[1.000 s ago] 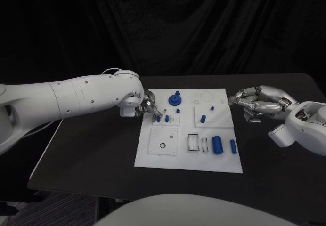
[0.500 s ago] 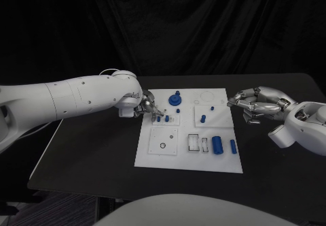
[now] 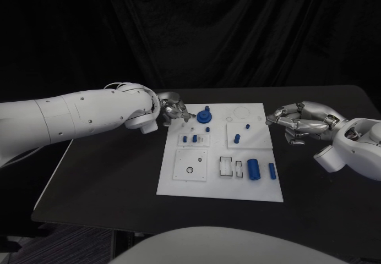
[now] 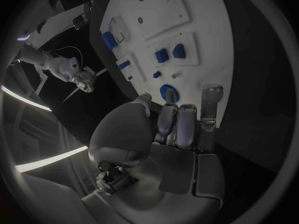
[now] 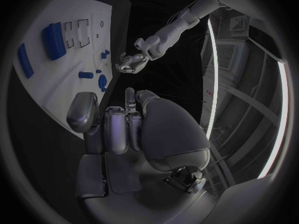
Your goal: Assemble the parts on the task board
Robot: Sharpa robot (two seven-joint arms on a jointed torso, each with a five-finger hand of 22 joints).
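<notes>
The white task board [image 3: 179, 184] lies mid-table, also in the left wrist view [image 4: 199, 40] and the right wrist view [image 5: 44, 87]. On it are a round blue part [image 3: 205, 116], two short blue pegs [image 3: 189, 138] standing in a small plate, further small pegs [image 3: 237, 138], a thick blue cylinder [image 3: 253, 169] and a thinner one [image 3: 272, 171]. My left hand [image 3: 173, 113] hovers at the board's far left corner, fingers curled together, nothing in them [image 4: 181, 122]. My right hand [image 3: 298, 124] hangs right of the board, fingers curled in on nothing [image 5: 115, 122].
The black table [image 3: 111, 176] runs bare to the left and right of the board. Two empty rectangular slots [image 3: 226, 165] sit beside the thick cylinder, and a square plate with a ring [image 3: 190, 165] lies at the board's near left.
My left hand has drawn back from the two short pegs toward the board's far left corner. The right hand has stayed put, and the parts have not moved.
</notes>
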